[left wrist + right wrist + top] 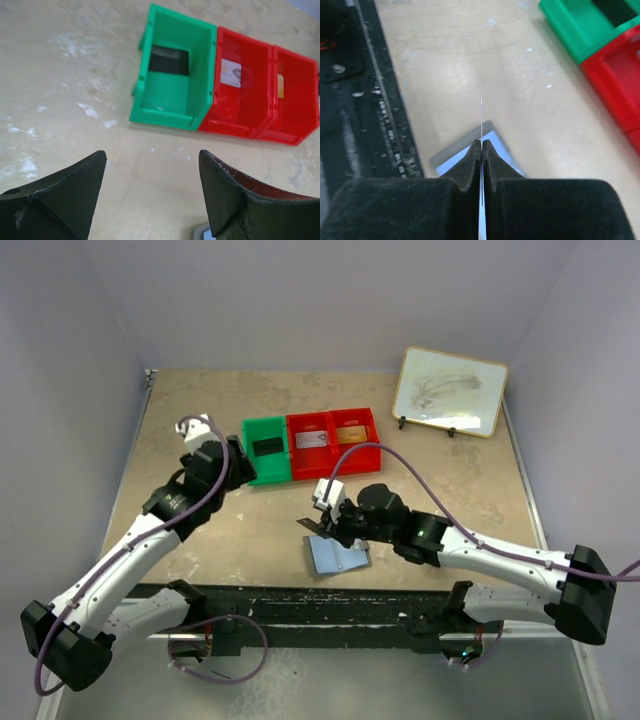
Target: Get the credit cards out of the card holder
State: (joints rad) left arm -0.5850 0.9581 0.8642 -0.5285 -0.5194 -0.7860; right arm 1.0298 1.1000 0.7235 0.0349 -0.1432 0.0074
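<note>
Three cards [170,60] sit in bins: one in the green bin [167,97], one in each of the red bins [235,127]. The right pincer [481,145] is clenched on a fourth card [481,107] above the open holder [335,558] on the tabletop [250,530]. The left pincer [152,165] gapes empty. Whether more cards remain in the holder cannot be told.
</note>
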